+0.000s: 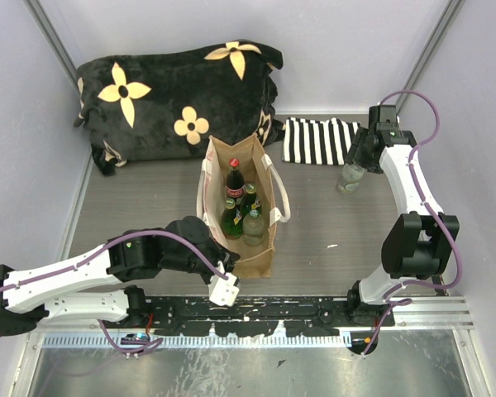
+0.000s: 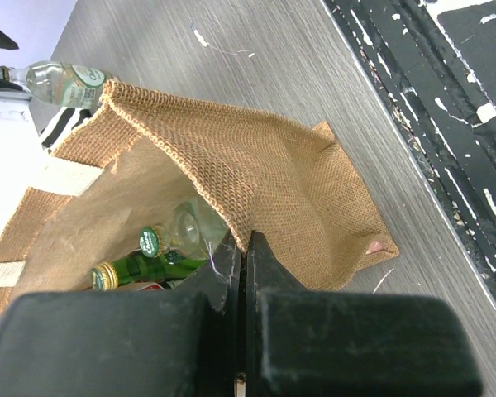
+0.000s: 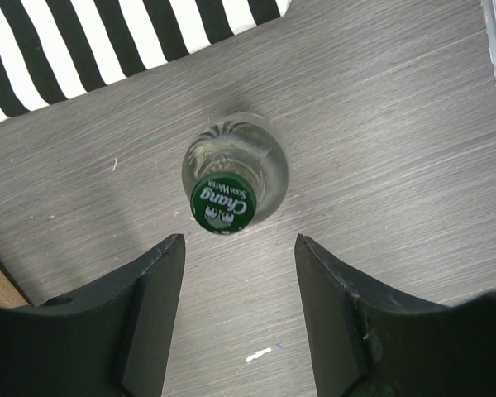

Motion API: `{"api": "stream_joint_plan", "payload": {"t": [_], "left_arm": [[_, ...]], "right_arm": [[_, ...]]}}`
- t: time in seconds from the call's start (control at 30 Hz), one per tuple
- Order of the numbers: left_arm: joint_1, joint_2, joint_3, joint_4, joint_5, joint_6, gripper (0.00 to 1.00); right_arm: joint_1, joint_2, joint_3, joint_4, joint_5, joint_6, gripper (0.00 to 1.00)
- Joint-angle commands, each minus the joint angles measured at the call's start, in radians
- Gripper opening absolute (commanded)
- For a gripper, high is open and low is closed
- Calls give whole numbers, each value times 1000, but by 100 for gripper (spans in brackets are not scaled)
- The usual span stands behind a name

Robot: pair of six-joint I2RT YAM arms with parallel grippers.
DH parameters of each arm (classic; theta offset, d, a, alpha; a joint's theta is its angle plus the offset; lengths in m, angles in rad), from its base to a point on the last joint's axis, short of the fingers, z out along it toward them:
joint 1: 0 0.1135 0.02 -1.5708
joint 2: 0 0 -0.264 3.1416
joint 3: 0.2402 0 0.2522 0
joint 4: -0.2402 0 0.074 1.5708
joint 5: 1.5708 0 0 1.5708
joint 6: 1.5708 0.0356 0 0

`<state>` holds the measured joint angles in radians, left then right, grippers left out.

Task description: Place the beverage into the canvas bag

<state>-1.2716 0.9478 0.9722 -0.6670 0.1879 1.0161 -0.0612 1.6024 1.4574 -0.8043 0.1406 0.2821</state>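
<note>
The tan canvas bag (image 1: pixel 261 248) stands open in the middle of the table, with several bottles (image 1: pixel 234 186) inside. My left gripper (image 1: pixel 223 266) is shut on the bag's near-left rim; the left wrist view shows the jaws (image 2: pixel 246 241) pinching the burlap edge (image 2: pixel 231 165), with green bottles (image 2: pixel 140 265) inside. A clear bottle (image 1: pixel 350 177) with a green cap stands upright at the right, near the striped cloth. My right gripper (image 1: pixel 365 153) hovers over it, open and empty. In the right wrist view the bottle (image 3: pixel 231 178) sits just beyond the open gripper (image 3: pixel 240 248).
A black flowered blanket (image 1: pixel 174 99) lies at the back left. A black-and-white striped cloth (image 1: pixel 318 141) lies at the back right, close behind the clear bottle, and shows in the right wrist view (image 3: pixel 107 41). A black rail (image 1: pixel 273 318) runs along the near edge.
</note>
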Motion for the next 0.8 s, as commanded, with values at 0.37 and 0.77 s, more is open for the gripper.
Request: {"api": "stream_joint_plan", "payload": {"t": [0.37, 0.77], "left_arm": [[0, -2, -59, -27, -37, 54, 0], [0, 12, -66, -7, -42, 51, 0]], "right_arm": [[-3, 71, 88, 66, 11, 5, 56], [-3, 99, 101, 57, 11, 0, 21]]}}
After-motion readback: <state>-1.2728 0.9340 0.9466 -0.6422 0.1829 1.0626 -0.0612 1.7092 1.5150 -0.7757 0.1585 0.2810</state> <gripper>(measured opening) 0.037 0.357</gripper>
